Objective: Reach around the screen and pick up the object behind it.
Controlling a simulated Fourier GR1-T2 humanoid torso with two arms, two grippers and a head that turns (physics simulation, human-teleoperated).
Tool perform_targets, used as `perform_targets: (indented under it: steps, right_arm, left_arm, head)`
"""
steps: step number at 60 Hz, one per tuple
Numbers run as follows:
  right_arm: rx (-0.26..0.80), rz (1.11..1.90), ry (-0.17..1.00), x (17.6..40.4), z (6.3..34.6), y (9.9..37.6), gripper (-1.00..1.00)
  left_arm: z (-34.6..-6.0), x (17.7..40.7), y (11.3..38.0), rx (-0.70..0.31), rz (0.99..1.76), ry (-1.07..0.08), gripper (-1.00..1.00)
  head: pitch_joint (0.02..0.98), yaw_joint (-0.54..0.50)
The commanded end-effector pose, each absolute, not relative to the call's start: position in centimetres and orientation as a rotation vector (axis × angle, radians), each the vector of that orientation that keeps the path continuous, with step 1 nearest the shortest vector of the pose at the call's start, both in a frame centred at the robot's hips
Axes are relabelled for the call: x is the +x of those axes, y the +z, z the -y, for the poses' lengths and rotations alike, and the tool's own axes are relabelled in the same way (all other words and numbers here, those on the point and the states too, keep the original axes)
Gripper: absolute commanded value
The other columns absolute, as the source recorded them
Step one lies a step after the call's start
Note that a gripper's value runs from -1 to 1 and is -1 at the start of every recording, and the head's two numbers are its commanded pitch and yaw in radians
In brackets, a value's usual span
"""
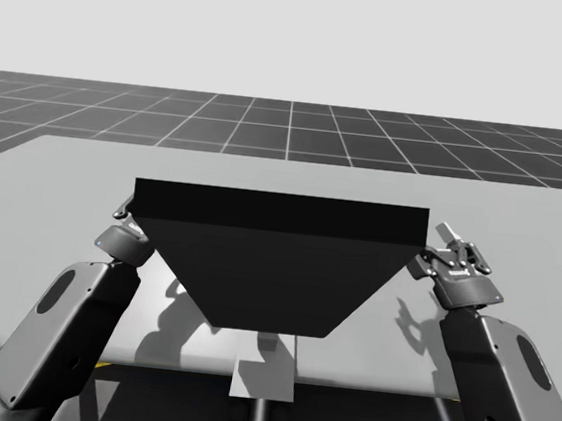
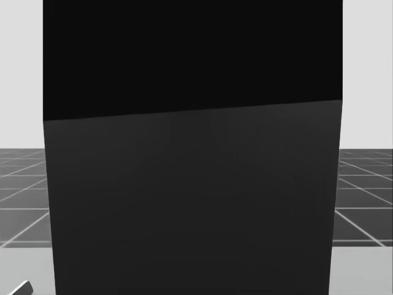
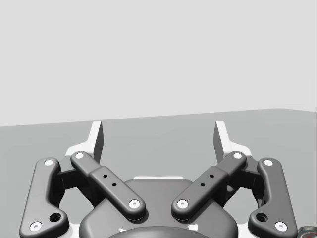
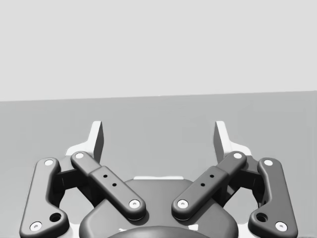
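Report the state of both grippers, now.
My left gripper: open, jaws wide apart, holding nothing.
My right gripper: open, jaws wide apart, holding nothing.

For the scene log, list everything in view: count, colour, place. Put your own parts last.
screen: 1, black, standing at the table's middle, between my two grippers.
table: 1, grey, under the screen and my arms.
floor: 1, dark with a pale grid, beyond the table.
arms: 2, dark grey; left arm beside the screen's left edge, right arm beside its right edge.
grippers: 2, dark grey with pale fingers; left gripper and right gripper both open, holding nothing.
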State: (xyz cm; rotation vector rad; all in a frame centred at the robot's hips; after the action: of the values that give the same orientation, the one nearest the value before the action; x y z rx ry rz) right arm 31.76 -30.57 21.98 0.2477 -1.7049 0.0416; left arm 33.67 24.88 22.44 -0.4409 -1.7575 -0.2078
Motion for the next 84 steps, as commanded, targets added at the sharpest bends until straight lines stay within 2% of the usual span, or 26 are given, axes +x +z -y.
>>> perform_targets:
  steps: [1, 6, 9, 18, 22, 30, 38, 48, 59, 61, 73, 84]
  right_arm:
    - [0.198, 1.688, 0.017, 31.4, 30.5, 21.8, -1.0]
    - [0.216, 1.702, 0.053, 31.3, 30.2, 21.9, -1.0]
    - [0.244, 1.681, 0.111, 31.3, 29.9, 21.7, -1.0]
    - [0.288, 1.679, 0.166, 31.1, 30.1, 21.9, -1.0]
    - [0.343, 1.665, 0.193, 30.6, 30.2, 22.1, -1.0]
    - [0.458, 1.654, 0.299, 28.5, 30.4, 22.8, -1.0]
    - [0.552, 1.634, 0.396, 26.2, 31.1, 23.2, -1.0]
    - [0.648, 1.612, 0.488, 24.0, 31.7, 23.0, -1.0]
    - [0.755, 1.57, 0.576, 22.0, 32.2, 22.3, -1.0]
    - [0.802, 1.552, 0.593, 21.6, 32.3, 22.1, -1.0]
    - [0.798, 1.515, 0.645, 21.1, 32.6, 20.5, -1.0]
    - [0.786, 1.52, 0.648, 21.1, 32.6, 20.0, -1.0]
  left_arm:
    - [-24.9, 33.7, 22.4, -0.439, 1.757, -0.209, -1.0]
    - [-24.9, 33.7, 22.4, -0.437, 1.757, -0.21, -1.0]
    - [-24.9, 33.6, 22.5, -0.431, 1.757, -0.217, -1.0]
    - [-25.4, 33.1, 22.9, -0.437, 1.719, -0.266, -1.0]
    - [-25.8, 32.4, 23.4, -0.485, 1.686, -0.286, -1.0]
    - [-26.8, 30.3, 23.7, -0.523, 1.599, -0.429, -1.0]
    - [-27.8, 28.4, 23.7, -0.556, 1.547, -0.505, -1.0]
    - [-28.4, 26.9, 23.8, -0.603, 1.497, -0.585, -1.0]
    - [-28.6, 25.5, 23.5, -0.646, 1.408, -0.697, -1.0]
    - [-28.8, 25.2, 23.4, -0.654, 1.394, -0.724, -1.0]
    - [-29.0, 24.6, 22.4, -0.655, 1.334, -0.806, -1.0]
    - [-27.7, 25.4, 21.6, -0.652, 1.309, -0.831, -1.0]
  head:
    - [0.142, -0.01]
    - [0.143, -0.01]
    - [0.146, -0.01]
    - [0.148, -0.01]
    - [0.15, -0.01]
    - [0.153, -0.01]
    - [0.157, -0.01]
    - [0.16, -0.01]
    - [0.165, -0.01]
    - [0.166, -0.01]
    - [0.17, -0.01]
    - [0.173, -0.01]
